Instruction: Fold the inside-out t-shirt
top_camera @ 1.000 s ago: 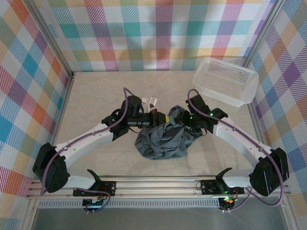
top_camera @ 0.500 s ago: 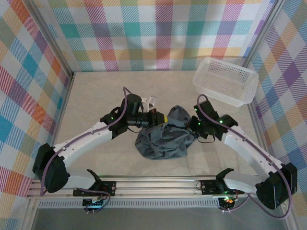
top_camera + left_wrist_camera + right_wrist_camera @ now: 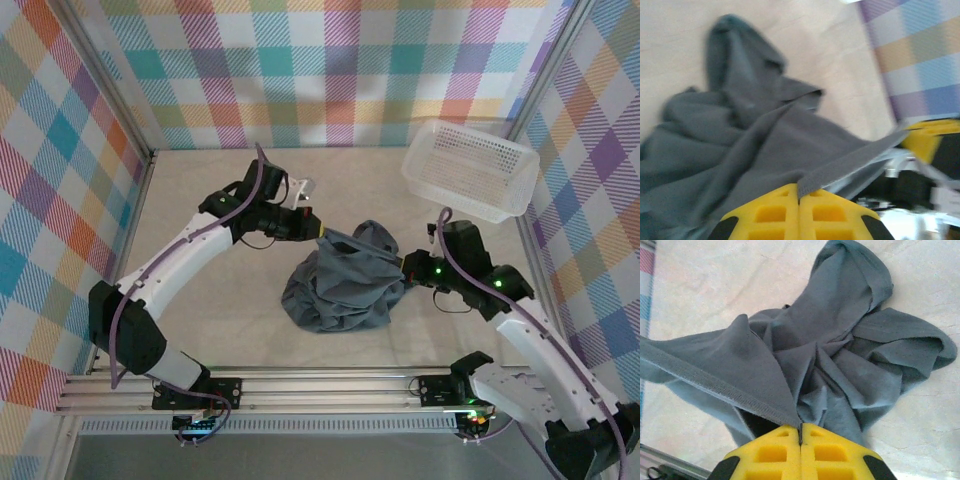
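I have the t-shirt (image 3: 345, 285) crumpled mid-way across the table (image 3: 230, 330), its upper edge now stretched wider than a second ago. My left gripper (image 3: 311, 223) has drawn back toward the far left, jaws pinched tight on a hem. My right gripper (image 3: 404, 267) has swung out rightward and clamped onto another edge of the cloth. The basket (image 3: 470, 168) sits unmoved in the far right corner

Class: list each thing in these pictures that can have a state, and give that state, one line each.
Inside-out t-shirt: bunched in a heap, an edge pulled out at each side.
Left gripper: shut on the shirt's hem.
Right gripper: shut on the shirt's hem.
White mesh basket: empty.
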`<state>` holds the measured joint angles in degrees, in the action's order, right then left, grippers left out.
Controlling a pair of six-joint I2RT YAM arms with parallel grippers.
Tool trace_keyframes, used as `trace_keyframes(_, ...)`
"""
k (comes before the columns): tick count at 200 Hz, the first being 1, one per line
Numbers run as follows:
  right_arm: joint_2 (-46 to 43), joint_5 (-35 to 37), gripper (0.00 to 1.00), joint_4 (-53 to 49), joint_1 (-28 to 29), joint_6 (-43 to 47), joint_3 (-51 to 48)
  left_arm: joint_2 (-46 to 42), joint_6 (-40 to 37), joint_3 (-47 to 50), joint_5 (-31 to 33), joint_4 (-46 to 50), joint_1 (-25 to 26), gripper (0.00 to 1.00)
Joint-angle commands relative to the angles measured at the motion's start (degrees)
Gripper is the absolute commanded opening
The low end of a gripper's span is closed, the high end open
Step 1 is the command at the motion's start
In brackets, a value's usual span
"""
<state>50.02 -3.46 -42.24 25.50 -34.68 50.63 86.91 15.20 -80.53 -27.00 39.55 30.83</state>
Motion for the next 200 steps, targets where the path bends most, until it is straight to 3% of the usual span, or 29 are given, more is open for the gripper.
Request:
trace_keyframes(1,-1.3,7.4,0.0,-7.2,-3.2,4.3,0.4,0.2,-8.3,-1.5,23.6,8.6,-3.0,0.0)
trace_keyframes(13,-2.1,5.6,0.0,-4.4,-4.3,4.7,-1.6,0.9,-8.2,-1.5,23.7,7.6,-3.9,0.0)
trace_keyframes(42,2.8,1.2,0.0,1.5,-4.5,6.6,-6.8,5.4,-5.4,-0.5,10.2,1.6,-4.3,0.0)
trace_keyframes(67,9.8,7.0,0.0,0.6,-4.4,5.2,-7.0,10.6,-0.8,0.3,4.1,-4.4,-4.3,0.0)
trace_keyframes(93,10.9,14.4,0.03,-1.4,-4.5,-2.2,-6.6,13.1,5.6,-2.0,-4.5,-10.9,-2.9,0.0)
trace_keyframes(99,10.6,16.8,0.12,-2.5,-4.7,-4.5,-6.8,13.4,6.2,-3.0,-5.1,-11.2,-1.9,0.0)
trace_keyframes(117,8.0,21.9,0.18,-5.3,-4.8,-6.5,-6.8,14.5,5.5,-7.1,-5.0,-8.4,2.7,0.02)
trace_keyframes(138,1.8,24.5,0.28,-6.9,-4.8,-6.4,-6.4,15.1,3.7,-10.7,-1.1,-5.6,8.4,0.12)
trace_keyframes(156,-1.9,24.5,0.37,-7.8,-5.0,-5.8,-5.0,16.3,4.1,-14.0,0.8,-4.7,10.1,0.24)
trace_keyframes(171,-3.2,19.2,0.4,-5.5,-5.0,-0.7,-3.1,17.0,3.1,-17.3,3.4,-2.5,11.0,0.31)
trace_keyframes(200,-2.1,-6.5,0.43,6.2,-5.0,7.3,-2.4,13.8,0.7,-19.7,9.2,-0.5,11.4,0.35)
